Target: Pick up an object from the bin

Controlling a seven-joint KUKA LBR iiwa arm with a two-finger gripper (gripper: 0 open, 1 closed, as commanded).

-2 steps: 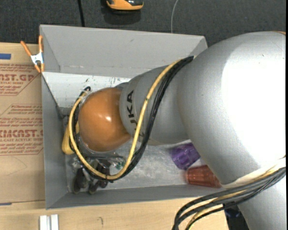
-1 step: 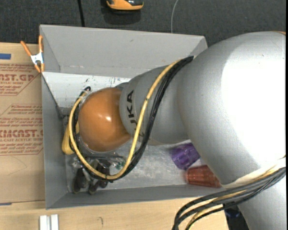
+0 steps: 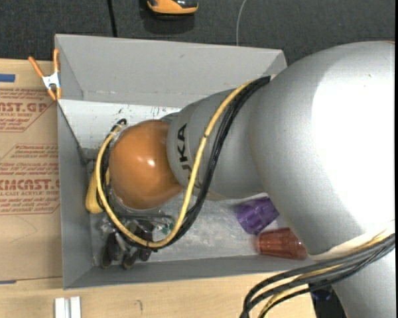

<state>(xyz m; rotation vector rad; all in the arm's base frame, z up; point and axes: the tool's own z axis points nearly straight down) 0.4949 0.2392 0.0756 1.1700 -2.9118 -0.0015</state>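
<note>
Gripper [image 3: 123, 247] sits low in the lower-left corner of grey metal bin [image 3: 166, 65]; whether it is apart or together, can't tell. Purple translucent plastic piece [image 3: 255, 215] and reddish translucent plastic cup [image 3: 282, 244] lie close together at lower right.

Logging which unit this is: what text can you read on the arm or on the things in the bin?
"KA": on the arm, running sideways along its grey link; the rest of the word is hidden.
Purple piece and red-brown piece: no readable text.

Bright overhead light; sheen on orange cover [image 3: 136, 161]; arm [image 3: 318, 138] shadows bin [image 3: 172, 65] floor.
</note>
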